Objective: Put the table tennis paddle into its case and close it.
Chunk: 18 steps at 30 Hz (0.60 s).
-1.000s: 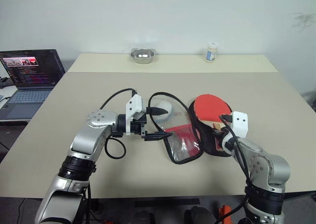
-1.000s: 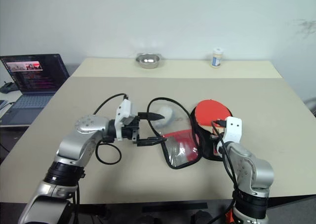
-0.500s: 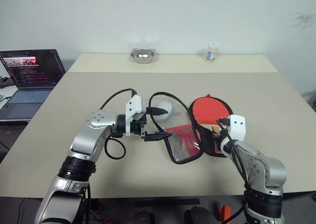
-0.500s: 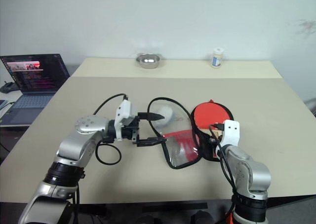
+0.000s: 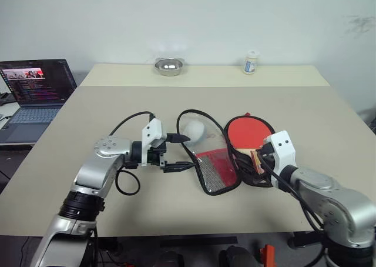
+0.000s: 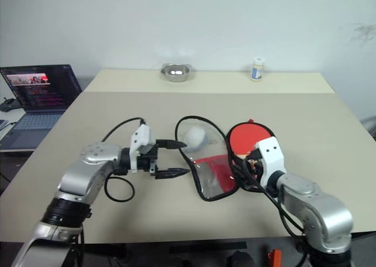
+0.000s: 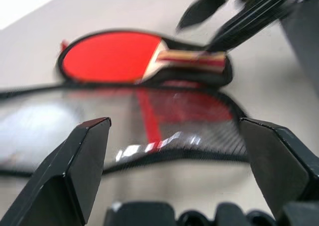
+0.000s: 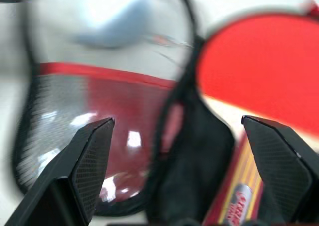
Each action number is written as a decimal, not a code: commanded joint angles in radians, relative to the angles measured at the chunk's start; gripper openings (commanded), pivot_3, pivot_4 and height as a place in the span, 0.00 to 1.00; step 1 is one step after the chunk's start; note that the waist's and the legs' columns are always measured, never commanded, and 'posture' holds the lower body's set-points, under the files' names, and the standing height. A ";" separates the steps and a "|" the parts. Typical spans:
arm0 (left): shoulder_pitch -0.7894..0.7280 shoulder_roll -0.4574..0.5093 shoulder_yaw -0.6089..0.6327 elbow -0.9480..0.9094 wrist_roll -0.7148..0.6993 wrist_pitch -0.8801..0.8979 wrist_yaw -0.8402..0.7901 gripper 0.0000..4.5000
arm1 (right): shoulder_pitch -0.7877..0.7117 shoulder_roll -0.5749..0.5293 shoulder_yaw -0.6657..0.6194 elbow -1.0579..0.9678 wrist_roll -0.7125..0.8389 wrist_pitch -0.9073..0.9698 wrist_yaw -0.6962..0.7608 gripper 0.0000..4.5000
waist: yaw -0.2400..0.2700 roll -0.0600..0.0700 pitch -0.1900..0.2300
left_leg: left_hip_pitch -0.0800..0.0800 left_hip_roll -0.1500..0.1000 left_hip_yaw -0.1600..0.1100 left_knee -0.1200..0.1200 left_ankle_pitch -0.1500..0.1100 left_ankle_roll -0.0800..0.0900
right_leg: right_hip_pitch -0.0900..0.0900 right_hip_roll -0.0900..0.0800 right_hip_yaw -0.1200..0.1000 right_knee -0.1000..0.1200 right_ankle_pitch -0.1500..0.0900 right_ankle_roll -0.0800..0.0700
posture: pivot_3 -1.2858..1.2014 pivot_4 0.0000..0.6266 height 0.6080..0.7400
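Observation:
The case [image 5: 216, 172] lies unzipped and spread flat at mid-table, its red mesh-pocket flap to the left. The paddle [image 5: 249, 130] rests in the black right half, red face up, with its striped handle [image 5: 258, 159] pointing toward me. My right gripper [image 8: 177, 122] hovers just over the handle end, open, with nothing between its fingers. To the left of the flap, my left gripper [image 5: 182, 153] points right at it, open and empty, clear of the fabric. The left wrist view looks across the mesh flap [image 7: 189, 116] to the paddle [image 7: 112, 56].
A metal bowl [image 5: 170, 66] and a small white bottle [image 5: 251, 62] stand at the table's far edge. An open laptop [image 5: 35, 89] sits on a side table to the left. Bare tabletop [image 5: 329, 120] surrounds the case.
My right gripper has rolled, open, just over the end of the paddle's handle, its elbow swinging out to the right. The left gripper has shifted slightly left, away from the flap.

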 commanded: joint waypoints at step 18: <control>-0.059 -0.096 -0.066 0.141 0.035 0.064 -0.041 0.02 | 0.072 -0.496 -0.407 0.007 0.305 -0.195 0.433 1.00 | 0.008 -0.003 0.000 | -0.001 -0.001 0.000 0.001 0.000 0.001 | 0.001 -0.003 0.000 -0.001 0.000 0.000 | 0.52 0.24 1.00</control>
